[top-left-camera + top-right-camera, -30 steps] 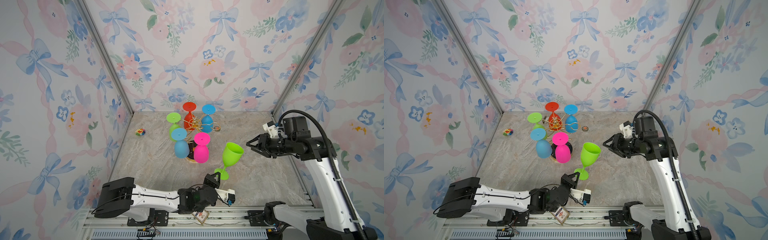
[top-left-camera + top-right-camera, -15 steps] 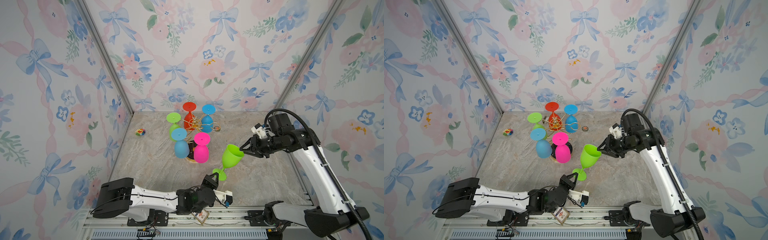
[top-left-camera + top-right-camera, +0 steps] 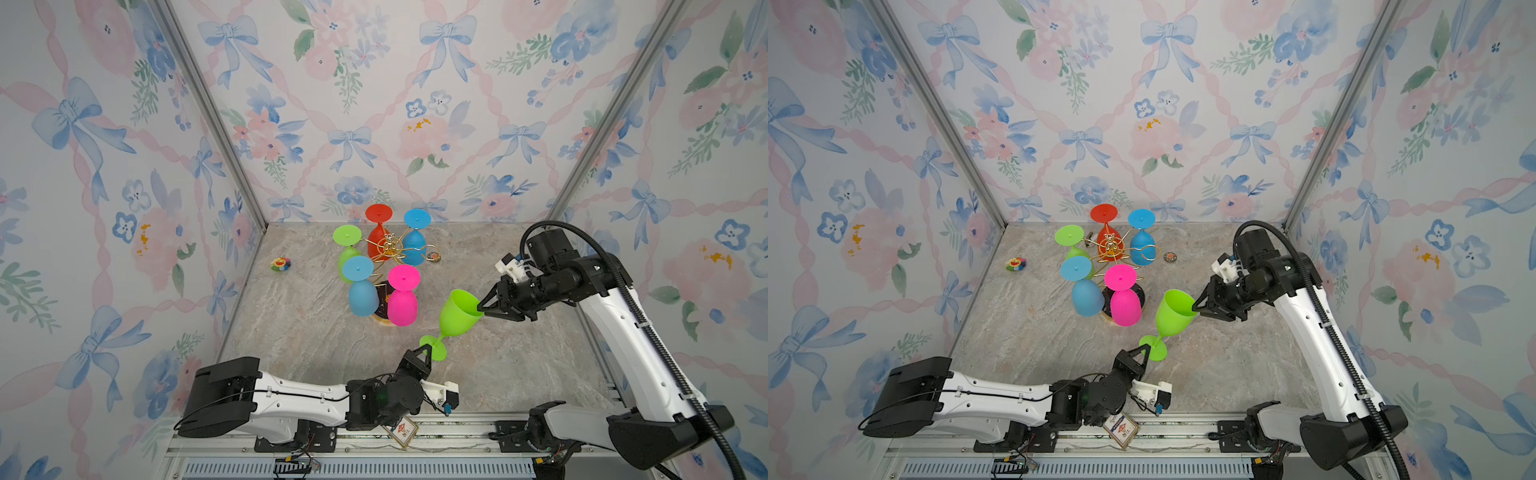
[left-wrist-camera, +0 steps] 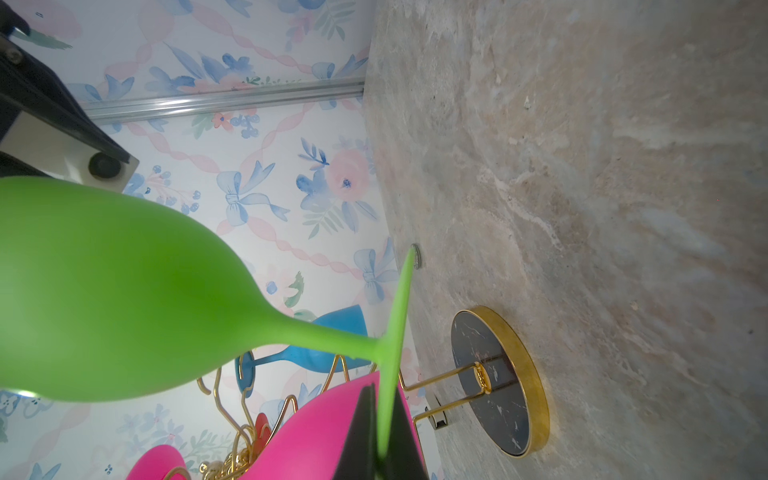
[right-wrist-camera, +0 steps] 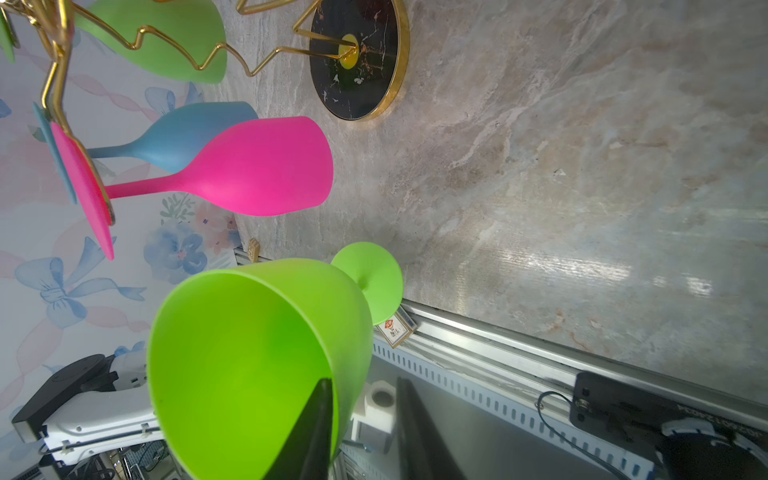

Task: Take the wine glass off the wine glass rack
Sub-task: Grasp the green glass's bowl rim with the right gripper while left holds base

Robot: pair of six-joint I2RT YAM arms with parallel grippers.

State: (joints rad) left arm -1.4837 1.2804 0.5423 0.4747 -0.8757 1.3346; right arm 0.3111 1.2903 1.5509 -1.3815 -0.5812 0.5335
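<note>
In both top views the lime-green wine glass (image 3: 457, 318) (image 3: 1173, 311) is seen clear of the wine glass rack (image 3: 390, 249) (image 3: 1111, 249), carried tilted above the table (image 3: 519, 365), near the front and to the right of the five glasses hanging bowl-down on the gold arms. Its foot is pinched by the left gripper (image 3: 422, 357) (image 3: 1144, 355) from below, so that the bowl is offered, mouth first, to the right gripper (image 3: 482, 307) (image 3: 1196, 307), whose tips are placed at the rim; a handover is judged to be under way. In the left wrist view the thin disc of the foot is shown edge-on, clamped flat between the two black fingers (image 4: 361, 428) of the left gripper (image 4: 384, 415), which is closed firmly on it; the stem and bowl of the wine glass (image 4: 124, 291) are cantilevered away from that grip, with the rack's black, gold-rimmed base (image 4: 498, 382) behind. In the right wrist view the right gripper (image 5: 362, 384) is set astride the wall of the wine glass (image 5: 249, 365): one finger is inside the bowl and one outside, and a gap is visible between the outer finger and the wall, so the jaws are narrowed but nothing is gripped yet. The pink glass (image 5: 257, 166) is left well apart.
</note>
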